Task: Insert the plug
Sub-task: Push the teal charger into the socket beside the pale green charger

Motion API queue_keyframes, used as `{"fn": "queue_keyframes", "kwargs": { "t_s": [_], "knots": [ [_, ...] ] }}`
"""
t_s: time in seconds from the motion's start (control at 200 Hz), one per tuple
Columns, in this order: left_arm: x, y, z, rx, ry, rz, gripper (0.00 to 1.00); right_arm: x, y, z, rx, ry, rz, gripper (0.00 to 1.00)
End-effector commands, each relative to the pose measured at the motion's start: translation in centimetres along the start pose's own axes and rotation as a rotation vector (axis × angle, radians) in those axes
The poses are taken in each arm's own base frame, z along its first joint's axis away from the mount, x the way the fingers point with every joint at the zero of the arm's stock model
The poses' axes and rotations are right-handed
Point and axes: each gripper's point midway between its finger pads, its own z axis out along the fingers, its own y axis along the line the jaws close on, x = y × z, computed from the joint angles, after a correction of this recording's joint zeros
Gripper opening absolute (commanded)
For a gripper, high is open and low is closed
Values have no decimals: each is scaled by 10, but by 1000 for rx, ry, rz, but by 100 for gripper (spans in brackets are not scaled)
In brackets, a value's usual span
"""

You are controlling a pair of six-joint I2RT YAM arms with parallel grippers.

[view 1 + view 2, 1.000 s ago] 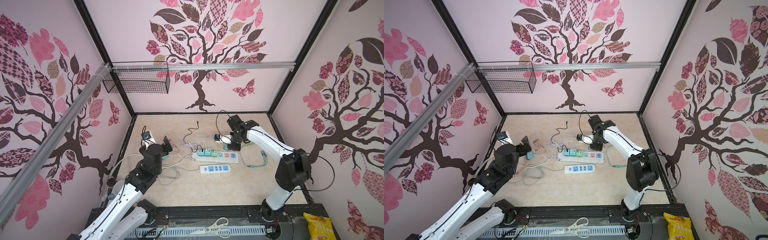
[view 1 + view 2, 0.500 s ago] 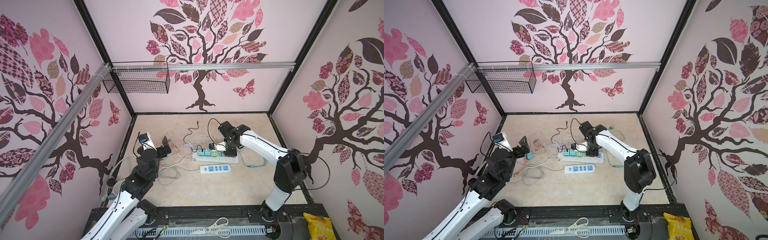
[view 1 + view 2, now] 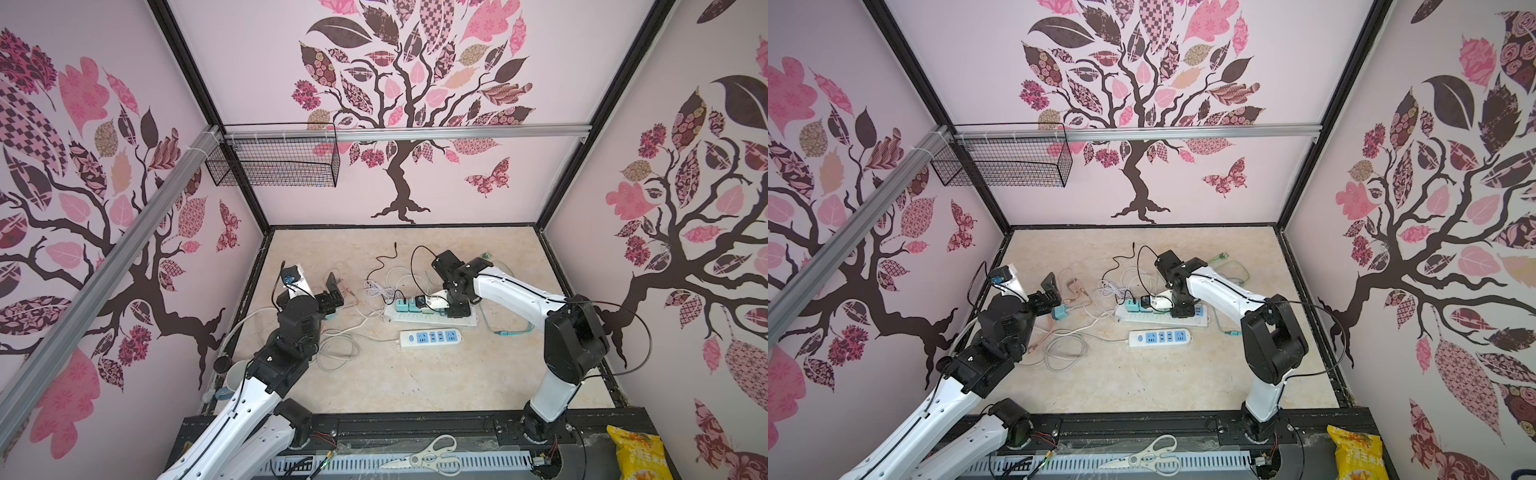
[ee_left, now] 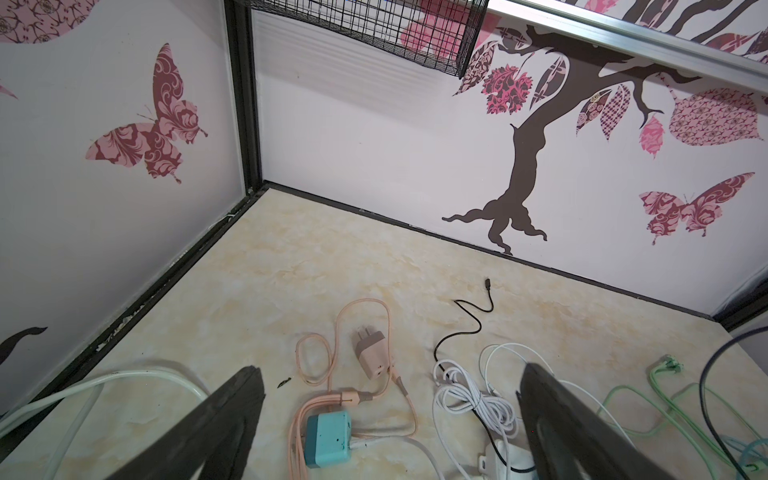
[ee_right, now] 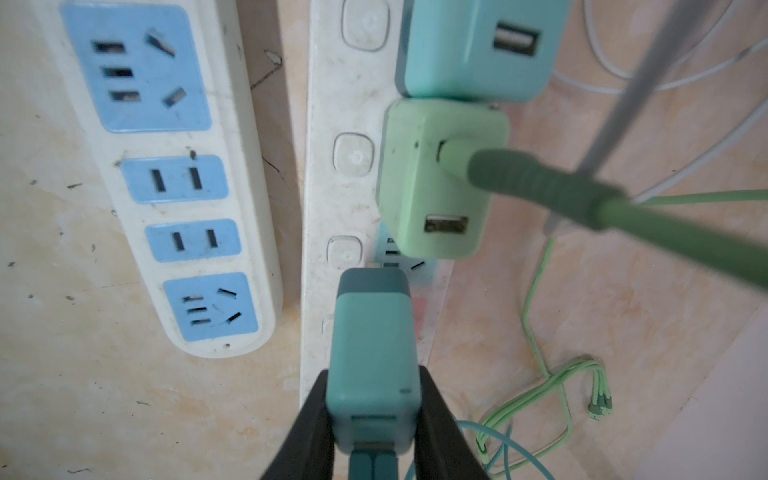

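Right tool point(image 5: 374, 388): closed on the teal plug point(image 5: 372, 332), one finger point(image 5: 316, 415) pressed against each side of the body near the cable end. The plug projects straight out ahead of the fingers.

Position of the plug: in both top views it sits just right of the frame's centre, under the right tool point(image 3: 452, 309), over the long power strip point(image 3: 415, 318). The wrist view shows its nose at a free socket of that strip point(image 5: 328, 187), just beside the mint-green adapter point(image 5: 432, 178). A second teal adapter point(image 5: 469, 45) is plugged in next to the mint-green one. Whether the prongs have entered the socket cannot be told; the plug body hides them.

The short power strip point(image 3: 430, 337) lies alongside the long one, just below it in a top view, with all blue sockets free.

Left tool point(image 3: 332, 291): spread wide and holding nothing, left of centre in the frame and well apart from both strips. The wrist view shows its fingers point(image 4: 232, 415) above the counter point(image 4: 291, 270). A loose teal adapter point(image 4: 327, 432) and a pink adapter point(image 4: 371, 353) lie between them, untouched.
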Motion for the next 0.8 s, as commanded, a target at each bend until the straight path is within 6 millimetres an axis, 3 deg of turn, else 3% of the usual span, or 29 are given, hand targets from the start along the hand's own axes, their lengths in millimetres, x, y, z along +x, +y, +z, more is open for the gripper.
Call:
{"fn": "queue_keyframes", "kwargs": {
  "t_s": [0.0,0.525,0.67,0.795],
  "knots": [
    [4,3,3,-15,1,8,98,0,-1,10,9,30,-40,0],
    [6,9,5,-63,8,8,98,-13,22,17,-97,28,-38,0],
    [5,17,6,-120,13,11,98,-2,18,28,-105,126,-23,0],
    [5,17,6,-122,17,16,98,-4,12,36,-108,148,4,0]
  ]
}}
